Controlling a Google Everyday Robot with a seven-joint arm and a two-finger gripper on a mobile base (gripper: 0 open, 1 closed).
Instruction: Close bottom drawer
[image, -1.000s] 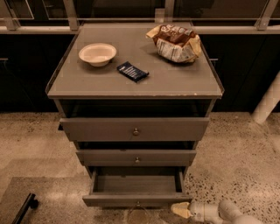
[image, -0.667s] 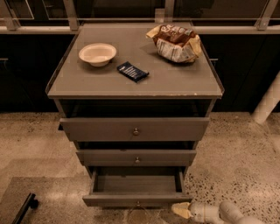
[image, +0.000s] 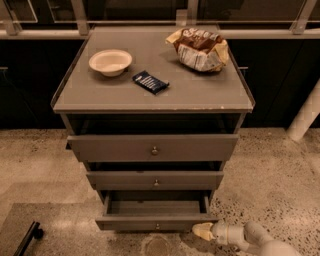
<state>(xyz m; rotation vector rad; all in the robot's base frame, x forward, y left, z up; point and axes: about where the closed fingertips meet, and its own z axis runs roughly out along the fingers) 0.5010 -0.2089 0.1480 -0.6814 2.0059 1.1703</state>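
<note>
The bottom drawer (image: 156, 224) of the grey cabinet is pulled out the farthest of the three, and its inside looks empty. Its flat grey front has a small round knob (image: 157, 226). My gripper (image: 202, 230) is low at the right, its pale tip at the right end of the bottom drawer's front. My white arm (image: 255, 240) runs off to the lower right. The middle drawer (image: 155, 180) and the top drawer (image: 153, 147) are each pulled out a little.
On the cabinet top (image: 200, 92) lie a white bowl (image: 110, 61), a dark blue packet (image: 150, 82) and a chip bag (image: 198, 48). A speckled floor surrounds the cabinet. A black object (image: 26, 239) lies at the lower left. A white post (image: 305, 117) stands at the right.
</note>
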